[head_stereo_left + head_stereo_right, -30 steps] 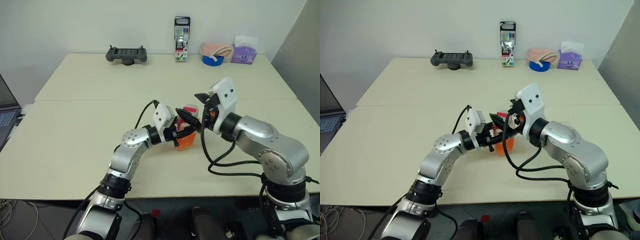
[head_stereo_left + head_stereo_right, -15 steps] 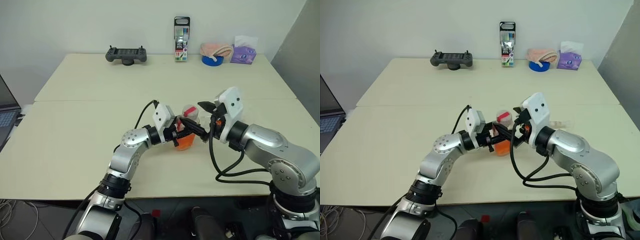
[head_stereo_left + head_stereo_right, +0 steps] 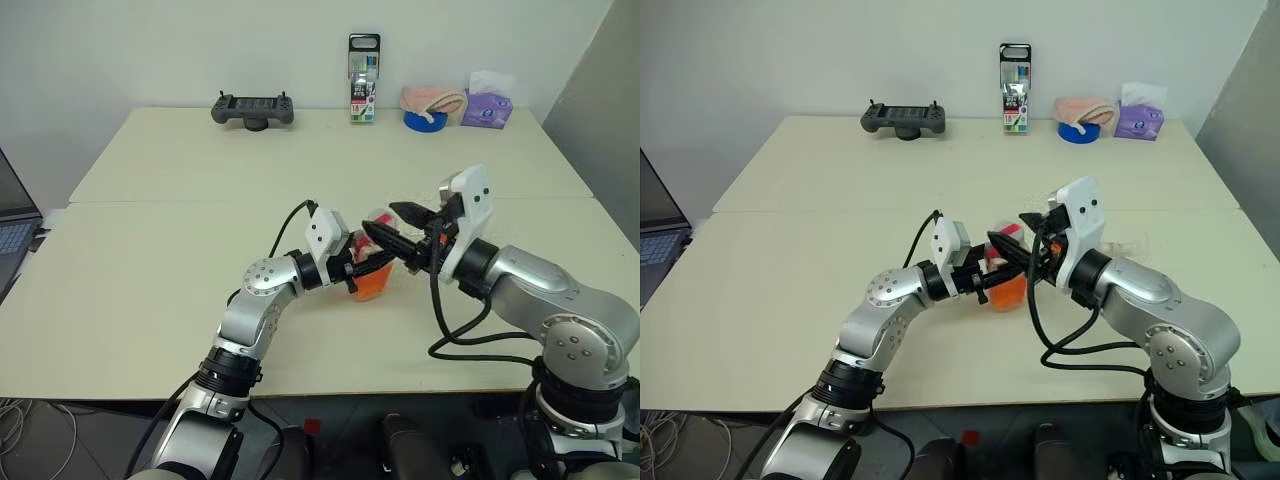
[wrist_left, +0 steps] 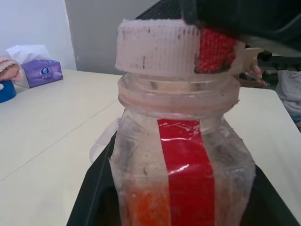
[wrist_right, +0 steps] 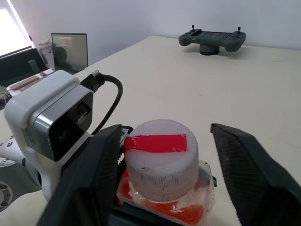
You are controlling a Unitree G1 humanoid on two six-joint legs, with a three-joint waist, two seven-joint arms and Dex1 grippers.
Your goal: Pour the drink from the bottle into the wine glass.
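Note:
The bottle point(image 3: 372, 272) stands upright at the middle of the table, small and clear, with the orange drink point(image 3: 371, 288) in its lower part. My left gripper point(image 3: 368, 268) is shut on the bottle's body, its black fingers point(image 4: 91, 197) on either side. My right gripper point(image 5: 164, 155) comes in level from the right. It is open, one finger on each side of the red-and-white cap point(image 5: 162, 157), with a gap on one side. A faint clear shape on the table beyond the bottle looks like the wine glass point(image 4: 101, 141), just behind my right arm point(image 3: 1128, 245).
Along the back edge of the table stand a black game controller point(image 3: 252, 108), a tall black-topped container point(image 3: 364, 78), a pink cloth on a blue roll point(image 3: 432, 102) and a purple tissue box point(image 3: 487, 105). A laptop point(image 3: 12, 230) sits off the table's left side.
My right gripper has rolled and drawn back slightly, and its fingers have narrowed around the cap. The left gripper and the bottle have stayed put.

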